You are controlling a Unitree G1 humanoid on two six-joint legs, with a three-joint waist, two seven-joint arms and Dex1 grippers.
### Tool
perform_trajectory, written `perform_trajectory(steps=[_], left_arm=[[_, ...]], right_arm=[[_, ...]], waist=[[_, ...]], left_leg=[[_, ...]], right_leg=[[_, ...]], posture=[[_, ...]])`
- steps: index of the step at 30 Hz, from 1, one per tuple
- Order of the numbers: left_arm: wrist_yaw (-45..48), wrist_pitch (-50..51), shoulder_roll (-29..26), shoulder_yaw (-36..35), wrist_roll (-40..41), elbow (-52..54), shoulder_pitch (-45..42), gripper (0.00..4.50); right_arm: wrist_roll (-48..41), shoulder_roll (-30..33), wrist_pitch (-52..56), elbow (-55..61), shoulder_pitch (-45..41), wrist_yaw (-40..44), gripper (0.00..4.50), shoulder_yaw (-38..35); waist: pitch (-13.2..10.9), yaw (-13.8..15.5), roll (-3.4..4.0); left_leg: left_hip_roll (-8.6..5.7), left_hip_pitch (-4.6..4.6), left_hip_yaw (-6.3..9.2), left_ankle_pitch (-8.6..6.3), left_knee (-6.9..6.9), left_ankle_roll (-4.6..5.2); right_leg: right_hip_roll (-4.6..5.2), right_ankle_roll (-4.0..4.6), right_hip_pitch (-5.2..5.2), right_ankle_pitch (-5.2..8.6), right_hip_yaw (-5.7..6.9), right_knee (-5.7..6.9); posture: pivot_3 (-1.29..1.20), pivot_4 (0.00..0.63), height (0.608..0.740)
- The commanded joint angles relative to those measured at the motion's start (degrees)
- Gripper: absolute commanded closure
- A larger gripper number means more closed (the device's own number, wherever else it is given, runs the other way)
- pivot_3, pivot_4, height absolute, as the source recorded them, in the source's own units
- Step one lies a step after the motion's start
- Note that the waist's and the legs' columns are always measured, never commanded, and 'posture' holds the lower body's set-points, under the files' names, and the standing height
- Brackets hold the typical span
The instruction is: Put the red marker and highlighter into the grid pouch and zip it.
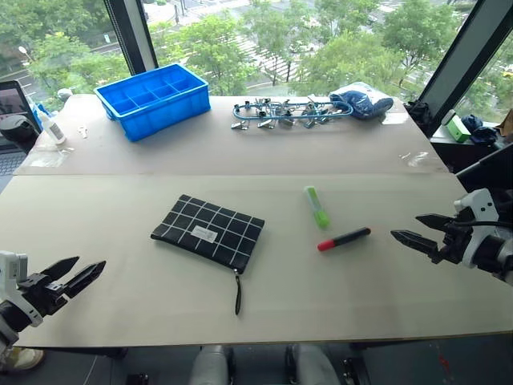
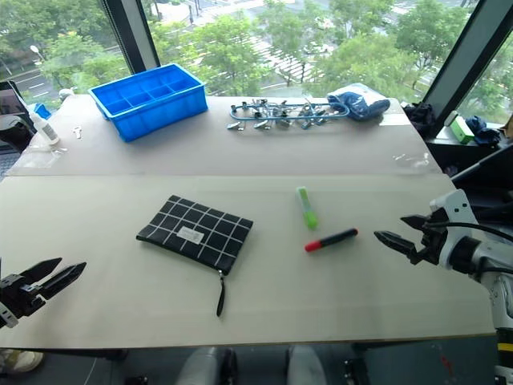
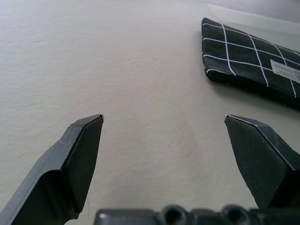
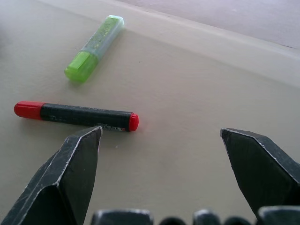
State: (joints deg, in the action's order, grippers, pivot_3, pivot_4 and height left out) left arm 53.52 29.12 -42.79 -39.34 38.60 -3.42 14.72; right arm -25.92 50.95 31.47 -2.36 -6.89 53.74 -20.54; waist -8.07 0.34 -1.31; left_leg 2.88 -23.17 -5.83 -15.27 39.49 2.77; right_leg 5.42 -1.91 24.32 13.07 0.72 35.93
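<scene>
Left tool (image 1: 82,271): hovering spread, empty, near the grid pouch (image 1: 208,231).
Right tool (image 1: 415,228): hovering spread, empty, beside the red marker (image 1: 343,239).
Highlighter (image 1: 317,206): lying on the bench (image 1: 120,208).

No legible text anywhere

Pouch (image 1: 209,233): flat black fabric rectangle with white grid lines and a small white label; lies on the table's middle, skewed, with its black pull strap trailing off the near right corner toward the table's front edge.

Highlighter (image 1: 317,206): short, pale translucent green body, bright green cap at the near end; lies right of the pouch.

Marker (image 1: 344,239): slim black barrel, red cap at its left end; lies just nearer than the highlighter, apart from it.
</scene>
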Motion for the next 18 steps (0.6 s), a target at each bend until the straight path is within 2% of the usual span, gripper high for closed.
perform_trajectory(steps=[1,5,8,11,16,18], left_arm=[[-0.09,-0.27,0.00,-0.59,1.16,0.07,-2.32,0.00],[6.23,-6.06,-1.22,2.80,-0.64,-4.77,-8.28,0.00],[12.66,-17.93,-3.34,8.31,-8.24,-5.25,-8.06,0.00],[17.87,-27.48,-5.63,12.12,-12.88,-7.69,-8.66,0.00],[20.69,-30.73,-7.21,14.12,-13.07,-10.97,-13.78,0.00],[22.05,-32.30,-8.15,15.99,-14.52,-12.05,-15.67,0.00]], right_arm=[[0.18,0.66,-0.77,1.10,-1.30,-0.16,0.01,-0.02],[-1.16,-0.56,0.55,3.91,-2.73,-0.46,0.01,1.40],[-4.54,-1.95,3.04,7.61,-4.57,-0.72,0.68,0.91],[-6.91,-2.92,5.04,11.19,-6.10,-0.72,1.80,1.65],[-9.22,-5.09,7.85,18.30,-8.08,-2.02,3.58,6.24],[-10.46,-8.33,9.54,22.59,-9.99,-2.75,4.24,11.66]], waist=[[0.00,0.02,0.00],[0.00,0.31,0.00],[0.00,0.06,0.00],[0.00,-0.29,0.00],[0.01,-0.33,-0.01],[0.01,-0.35,-0.01]], left_leg=[[0.00,0.00,0.00,0.00,0.00,0.00],[-0.03,0.00,0.02,0.02,0.05,-0.02],[-0.05,-0.02,-0.01,0.01,0.05,-0.02],[-0.04,-0.01,-0.09,-0.01,-0.03,-0.05],[0.05,-0.01,-0.06,-0.01,-0.08,-0.05],[0.04,-0.01,-0.05,-0.01,-0.07,-0.05]], right_leg=[[0.00,0.00,0.00,0.00,0.00,0.00],[-0.04,0.00,-0.03,0.00,0.03,0.05],[-0.06,0.00,-0.01,-0.01,0.01,0.04],[-0.07,0.02,0.04,0.00,-0.02,0.01],[-0.04,0.05,0.06,0.00,0.03,0.01],[-0.04,0.04,0.06,0.00,0.04,0.02]], posture=[[0.00,0.150,0.740],[0.00,0.150,0.740],[0.00,0.150,0.740],[0.00,0.150,0.740],[0.00,0.150,0.740],[0.00,0.150,0.740]])
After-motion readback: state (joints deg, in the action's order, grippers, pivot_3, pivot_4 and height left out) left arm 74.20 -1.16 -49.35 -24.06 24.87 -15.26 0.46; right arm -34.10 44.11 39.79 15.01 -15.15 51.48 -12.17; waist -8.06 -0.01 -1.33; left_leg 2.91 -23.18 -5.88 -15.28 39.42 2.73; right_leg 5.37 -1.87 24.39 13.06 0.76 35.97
